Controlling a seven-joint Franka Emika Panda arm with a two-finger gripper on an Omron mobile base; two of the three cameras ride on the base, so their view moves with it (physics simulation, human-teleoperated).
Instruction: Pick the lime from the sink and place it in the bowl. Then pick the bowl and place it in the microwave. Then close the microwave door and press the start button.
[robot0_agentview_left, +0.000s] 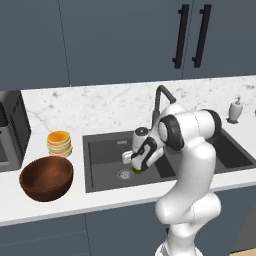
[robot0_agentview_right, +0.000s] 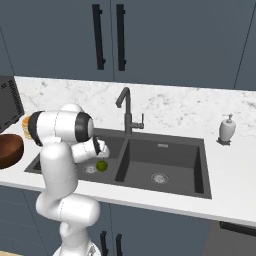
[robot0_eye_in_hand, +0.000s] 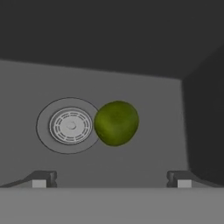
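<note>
Lime (robot0_eye_in_hand: 116, 123) sits on the floor of the sink's (robot0_agentview_left: 102, 152) left basin, just beside the round silver drain (robot0_eye_in_hand: 70, 125) and overlapping its outer ring on one edge. I see it as nearly round, only slightly longer one way; in the hand view that longer axis tilts a little, running from lower left to upper right. I cannot make out a stem end, so I cannot say which way it points.

My hand (robot0_eye_in_hand: 111, 183) hangs over the basin, looking down at the lime, with the fingers (robot0_eye_in_hand: 40, 179) spread wide and nothing between them. The lime lies ahead of the fingertips, roughly centred between them and apart from both. From the left base view I see the hand (robot0_agentview_left: 136, 167) low in the basin with a sliver of lime (robot0_agentview_left: 137, 171) showing just beneath it; from the right base view the lime (robot0_agentview_right: 102, 165) rests near the basin's front, close to the divider between the two basins.

On the bench (robot0_agentview_left: 60, 205) to the left of the sink stands the bowl (robot0_agentview_left: 47, 178), upright, well apart from the lime. A stack of orange discs (robot0_agentview_left: 59, 143) stands just behind it. The faucet (robot0_agentview_right: 126, 112) rises behind the sink, and a soap dispenser (robot0_agentview_right: 227, 129) stands on the bench at the far right.
</note>
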